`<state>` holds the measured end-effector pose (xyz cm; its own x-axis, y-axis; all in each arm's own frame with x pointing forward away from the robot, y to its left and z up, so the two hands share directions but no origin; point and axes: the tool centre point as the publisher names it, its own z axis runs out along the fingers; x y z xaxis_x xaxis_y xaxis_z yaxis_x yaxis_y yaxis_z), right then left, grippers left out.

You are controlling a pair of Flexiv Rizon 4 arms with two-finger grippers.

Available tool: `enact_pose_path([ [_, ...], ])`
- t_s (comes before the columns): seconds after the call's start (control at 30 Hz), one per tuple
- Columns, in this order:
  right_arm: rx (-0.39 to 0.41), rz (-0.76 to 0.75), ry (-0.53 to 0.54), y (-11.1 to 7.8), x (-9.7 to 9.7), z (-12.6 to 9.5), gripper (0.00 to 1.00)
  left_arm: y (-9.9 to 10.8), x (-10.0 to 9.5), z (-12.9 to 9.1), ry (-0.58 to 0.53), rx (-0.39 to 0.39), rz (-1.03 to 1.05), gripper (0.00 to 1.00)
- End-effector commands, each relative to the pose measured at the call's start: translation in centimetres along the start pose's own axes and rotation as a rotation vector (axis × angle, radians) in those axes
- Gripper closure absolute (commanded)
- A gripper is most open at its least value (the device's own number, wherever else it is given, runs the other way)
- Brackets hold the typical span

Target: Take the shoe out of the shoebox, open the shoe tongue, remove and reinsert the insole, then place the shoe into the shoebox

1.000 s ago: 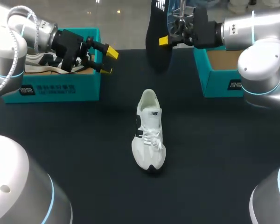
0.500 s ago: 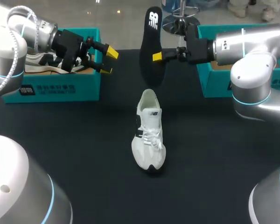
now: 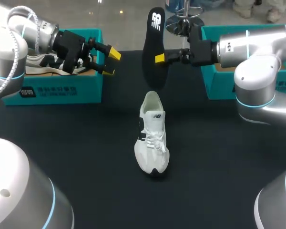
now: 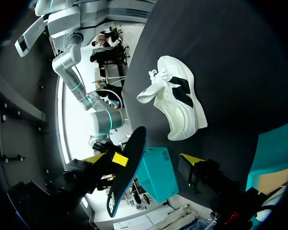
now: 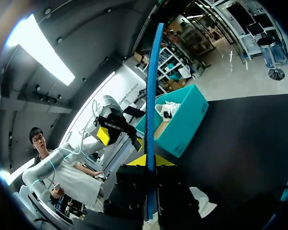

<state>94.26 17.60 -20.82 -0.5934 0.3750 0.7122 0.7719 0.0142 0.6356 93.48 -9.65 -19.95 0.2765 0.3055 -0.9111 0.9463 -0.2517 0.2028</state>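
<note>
Pinches the insole (image 3: 153, 47) upright in the right hand (image 3: 158, 58), shoe (image 3: 152, 136) below it — could swivel in that thin grip and miss the opening. Holds the left hand (image 3: 111, 63) wide, empty.

Bkgd: counter (image 3: 219, 152) w/ flat matte black top, spans head view L to R; far edge runs straight across. Same dark surface shows in both wrist views. Evenly lit.
</note>
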Motion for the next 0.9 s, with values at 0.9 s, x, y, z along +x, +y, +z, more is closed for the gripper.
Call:
enact_pose_path([
  [0.9, 0.088, -0.06, 0.126, -4.8, -2.7, 3.9, 1.0, 0.0, 0.0, 0.0, 0.002, 0.0, 0.001, 0.0],
])
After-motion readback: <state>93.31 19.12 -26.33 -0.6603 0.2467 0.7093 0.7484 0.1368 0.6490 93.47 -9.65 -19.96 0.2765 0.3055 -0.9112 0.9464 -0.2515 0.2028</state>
